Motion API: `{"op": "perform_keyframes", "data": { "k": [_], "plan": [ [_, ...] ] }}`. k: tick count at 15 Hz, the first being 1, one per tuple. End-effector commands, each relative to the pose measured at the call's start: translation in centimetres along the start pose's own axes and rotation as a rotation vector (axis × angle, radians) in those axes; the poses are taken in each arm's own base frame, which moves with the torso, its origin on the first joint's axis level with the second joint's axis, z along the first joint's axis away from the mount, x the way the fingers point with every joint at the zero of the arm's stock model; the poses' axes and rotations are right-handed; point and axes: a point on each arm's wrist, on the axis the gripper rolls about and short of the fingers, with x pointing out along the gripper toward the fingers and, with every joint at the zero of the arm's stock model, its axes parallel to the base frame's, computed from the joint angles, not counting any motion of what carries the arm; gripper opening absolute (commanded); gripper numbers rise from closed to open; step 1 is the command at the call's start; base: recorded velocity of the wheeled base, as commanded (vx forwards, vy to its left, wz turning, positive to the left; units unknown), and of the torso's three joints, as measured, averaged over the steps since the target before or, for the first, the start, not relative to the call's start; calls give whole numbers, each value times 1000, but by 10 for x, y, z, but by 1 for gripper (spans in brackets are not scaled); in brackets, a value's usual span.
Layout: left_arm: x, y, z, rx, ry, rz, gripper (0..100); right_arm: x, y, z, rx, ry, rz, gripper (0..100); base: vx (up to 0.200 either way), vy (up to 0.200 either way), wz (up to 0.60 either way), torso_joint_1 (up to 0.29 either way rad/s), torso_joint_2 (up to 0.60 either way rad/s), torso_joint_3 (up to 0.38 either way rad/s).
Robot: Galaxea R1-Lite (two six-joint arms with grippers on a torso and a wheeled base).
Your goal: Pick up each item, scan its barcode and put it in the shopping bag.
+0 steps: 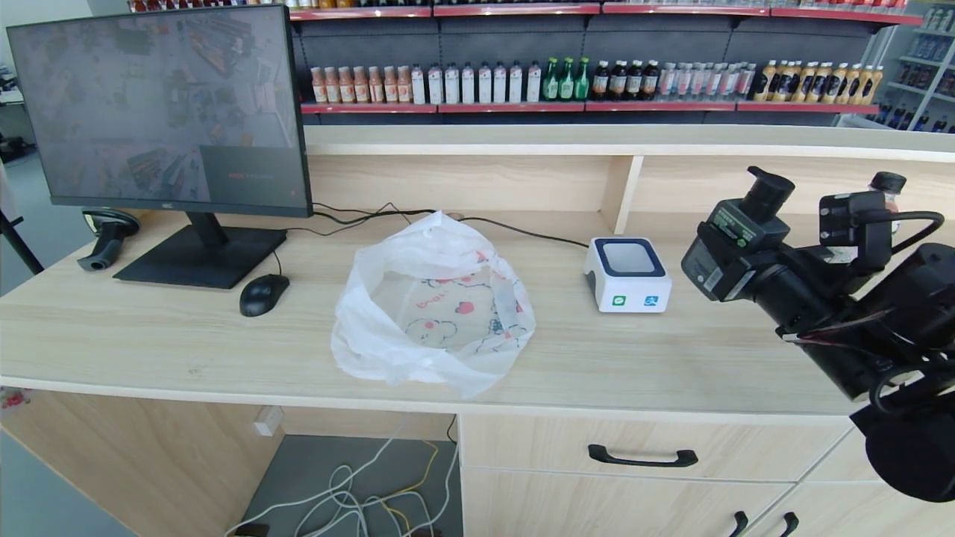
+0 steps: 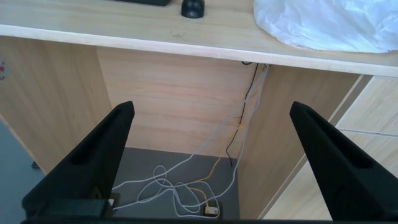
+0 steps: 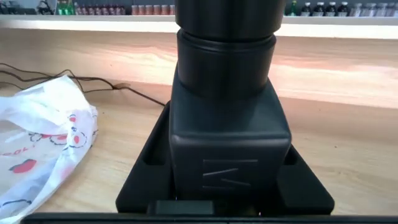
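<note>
Right wrist view, with right tool [image 3: 225, 193] clamped on a dark capped bottle [image 3: 227, 118] above the worktop [image 3: 348, 143], likely held ready for the scanner [image 1: 627, 273] near that tool's left, shopping bag [image 1: 433, 306] farther left lying open, left tool [image 2: 211, 109] spread apart below the worktop edge.

A monitor [image 1: 160, 104] stands on the counter's [image 1: 671, 358] left with a mouse [image 1: 263, 294] just beside; bottles [image 1: 597, 80] line the shelves [image 1: 515, 108] behind
</note>
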Motion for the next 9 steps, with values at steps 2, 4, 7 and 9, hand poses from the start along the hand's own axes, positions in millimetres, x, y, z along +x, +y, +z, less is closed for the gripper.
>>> {"op": "perform_keyframes", "data": {
  "k": [2, 4, 7, 9],
  "plan": [
    [0, 0, 0, -1, -1, 0, 100, -16, 7, 10, 15, -4, 11, 0, 0, 100, 0, 1, 1, 6],
    [0, 0, 0, -2, -1, 0, 100, -17, 7, 10, 15, -4, 11, 0, 0, 200, 0, -5, 2, 2],
    [0, 0, 0, -2, -1, 0, 100, -17, 10, 12, 18, -10, 21, 0, 0, 200, 0, 6, 5, -1],
    [0, 0, 0, -1, -1, 0, 100, -16, 17, 13, 26, -17, 46, 0, 0, 0, 0, 0, 0, 0]
  ]
}}
